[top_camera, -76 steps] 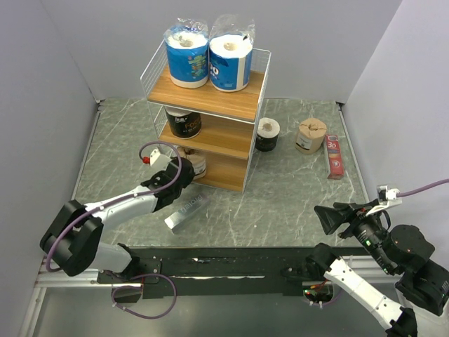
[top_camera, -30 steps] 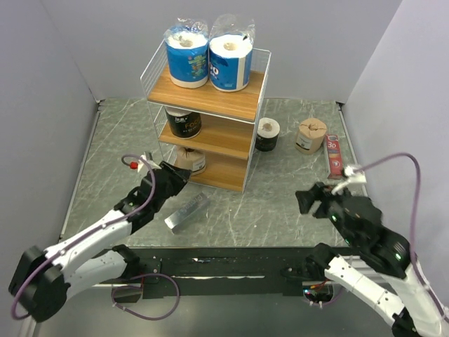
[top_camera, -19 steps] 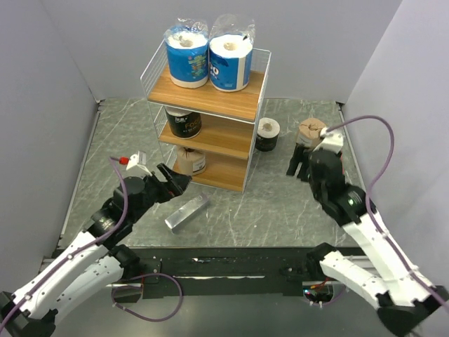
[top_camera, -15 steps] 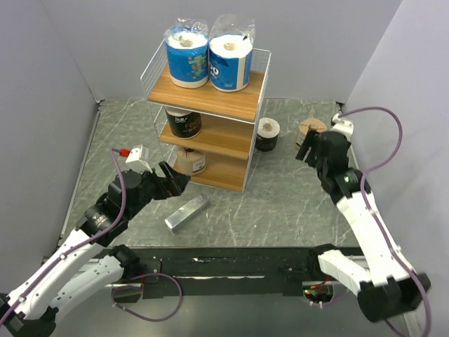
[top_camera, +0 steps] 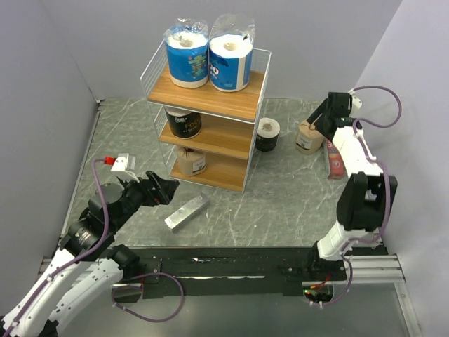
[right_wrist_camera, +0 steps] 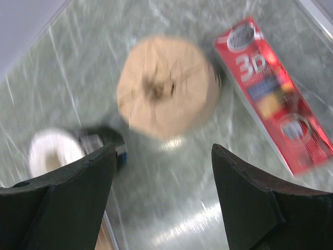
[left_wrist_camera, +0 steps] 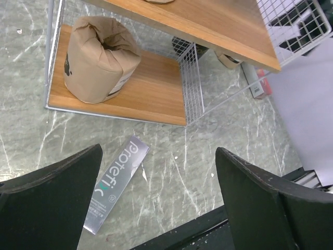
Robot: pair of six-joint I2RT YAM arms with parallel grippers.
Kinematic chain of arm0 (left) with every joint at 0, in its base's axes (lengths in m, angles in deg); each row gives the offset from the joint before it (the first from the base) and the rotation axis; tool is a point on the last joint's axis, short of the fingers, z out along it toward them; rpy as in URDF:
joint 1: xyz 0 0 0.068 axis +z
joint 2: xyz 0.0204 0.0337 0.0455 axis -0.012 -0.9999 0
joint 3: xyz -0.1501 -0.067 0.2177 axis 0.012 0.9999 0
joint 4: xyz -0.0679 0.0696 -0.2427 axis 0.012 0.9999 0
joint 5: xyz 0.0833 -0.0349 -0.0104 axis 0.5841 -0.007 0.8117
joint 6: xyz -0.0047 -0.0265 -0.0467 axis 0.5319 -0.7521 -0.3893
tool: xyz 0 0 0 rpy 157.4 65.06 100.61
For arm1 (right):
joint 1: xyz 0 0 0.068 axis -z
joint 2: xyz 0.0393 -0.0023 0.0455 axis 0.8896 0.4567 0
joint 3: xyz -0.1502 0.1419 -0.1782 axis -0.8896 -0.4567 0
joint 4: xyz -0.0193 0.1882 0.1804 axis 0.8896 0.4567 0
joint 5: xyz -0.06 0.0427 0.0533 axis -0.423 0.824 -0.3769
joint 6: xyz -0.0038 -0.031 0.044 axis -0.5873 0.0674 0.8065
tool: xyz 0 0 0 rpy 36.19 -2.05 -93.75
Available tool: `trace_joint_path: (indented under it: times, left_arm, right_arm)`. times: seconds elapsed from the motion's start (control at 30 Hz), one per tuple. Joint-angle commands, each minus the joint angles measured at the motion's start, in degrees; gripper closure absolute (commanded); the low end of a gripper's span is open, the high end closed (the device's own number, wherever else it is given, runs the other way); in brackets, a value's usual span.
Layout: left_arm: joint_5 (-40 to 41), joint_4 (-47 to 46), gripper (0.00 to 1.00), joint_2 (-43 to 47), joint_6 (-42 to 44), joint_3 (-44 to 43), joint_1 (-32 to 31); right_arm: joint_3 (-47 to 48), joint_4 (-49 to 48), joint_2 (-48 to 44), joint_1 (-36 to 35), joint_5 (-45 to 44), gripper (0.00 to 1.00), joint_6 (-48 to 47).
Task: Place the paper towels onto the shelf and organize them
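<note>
The left fingers [left_wrist_camera: 52, 198] are nearest the arm bases, spread wide and empty over the bare desk [top_camera: 280, 200] in front of the shelf [top_camera: 250, 151]. The silver bar [left_wrist_camera: 115, 182] lies below them, clear of the shelf's front edge. A second ago these fingers were at the bottom tier. They have since backed off, leaving a brown roll [left_wrist_camera: 99, 60] upright at that board's left end, with open board to its right.

The left wrist view alone shows the mesh wall closing the tier's right end. The middle tier holds a black roll [top_camera: 184, 123] and the top tier two blue rolls [top_camera: 187, 56].

Right of the shelf, a second black roll [top_camera: 267, 133] and a second brown roll [top_camera: 309, 135] stand apart on the desk. The right arm has swung from the near edge to the far right. Its right fingers [right_wrist_camera: 57, 203] are spread above that brown roll, which the blurred wrist view frames in their gap, with the red box [right_wrist_camera: 273, 101] just beside it.
</note>
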Motion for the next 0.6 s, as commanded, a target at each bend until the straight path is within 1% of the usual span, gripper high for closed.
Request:
trace_joint_path:
  times: [0.0, 0.07, 0.27, 0.57]
  left_arm:
    - [0.5, -0.2, 0.04, 0.9, 1.1, 0.0, 0.2]
    - [1.6, 0.3, 0.04, 1.1, 0.9, -0.3, 0.2]
    - [1.5, -0.6, 0.04, 3.7, 0.9, 0.3, 0.2]
    - [2.4, -0.1, 0.03, 4.0, 0.7, 0.3, 0.3]
  right_arm:
    - [8.5, 1.8, 6.1, 2.1, -1.3, 0.20, 7.0]
    - [10.7, 1.8, 7.9, 2.6, -1.2, 0.20, 7.7]
    - [15.4, 3.7, 13.6, 3.0, -3.1, 0.21, 7.5]
    - [13.9, 3.7, 16.2, 3.2, -4.1, 0.21, 8.9]
